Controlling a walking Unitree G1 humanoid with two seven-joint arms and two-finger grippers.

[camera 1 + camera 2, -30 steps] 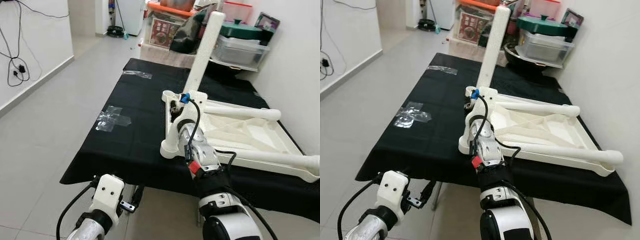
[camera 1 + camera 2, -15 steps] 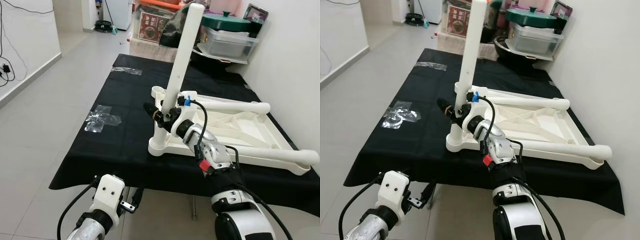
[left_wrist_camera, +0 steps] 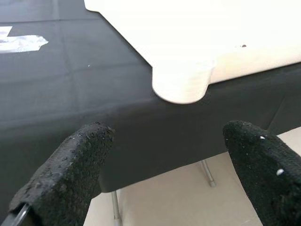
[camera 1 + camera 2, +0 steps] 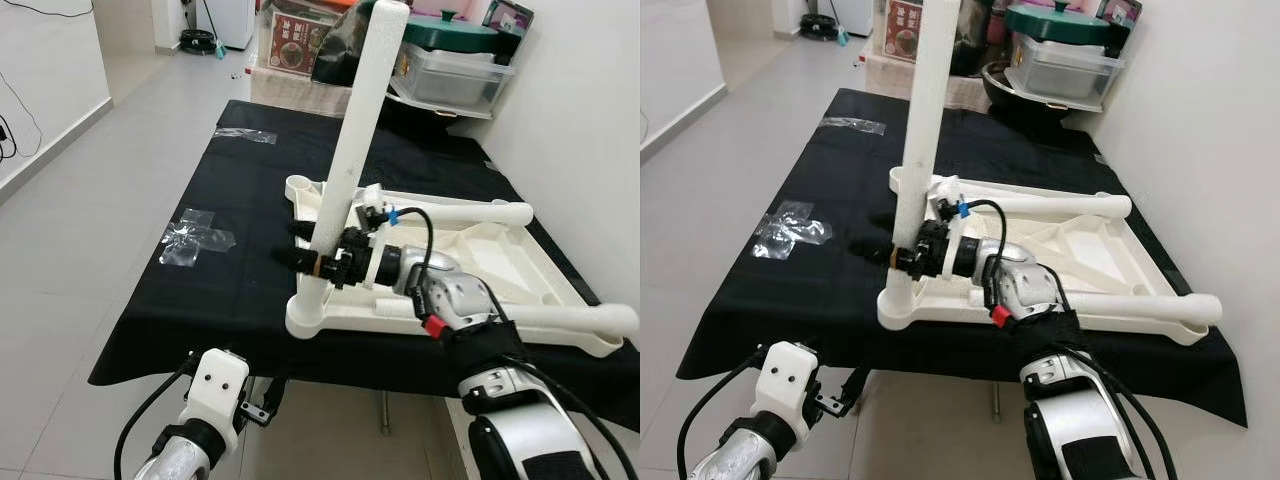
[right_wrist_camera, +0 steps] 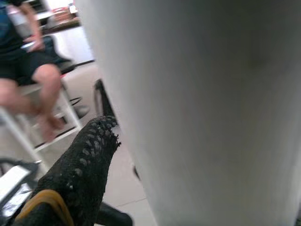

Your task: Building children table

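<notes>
A white children's table (image 4: 520,262) lies upside down on the black-clothed work table (image 4: 230,290). One white leg (image 4: 355,130) stands nearly upright in the near-left corner socket (image 4: 318,320). My right gripper (image 4: 318,263) reaches in from the right and is open around this leg low down, its black fingertips (image 4: 290,257) poking past it. In the right wrist view the leg (image 5: 207,108) is pressed against one finger (image 5: 89,155). Two more legs (image 4: 470,213) (image 4: 565,318) lie across the underside. My left gripper (image 3: 169,179) hangs open below the table edge.
Clear tape patches (image 4: 195,238) (image 4: 245,135) lie on the cloth. Storage boxes and a green-lidded pot (image 4: 450,35) crowd the far end. A white wall (image 4: 590,130) runs along the right, open floor (image 4: 70,220) lies left. A person sits on a stool (image 5: 28,70).
The leg leans right about as much as before. My right forearm has swung to point left, with the gripper now across the leg. The camera has shifted too.
</notes>
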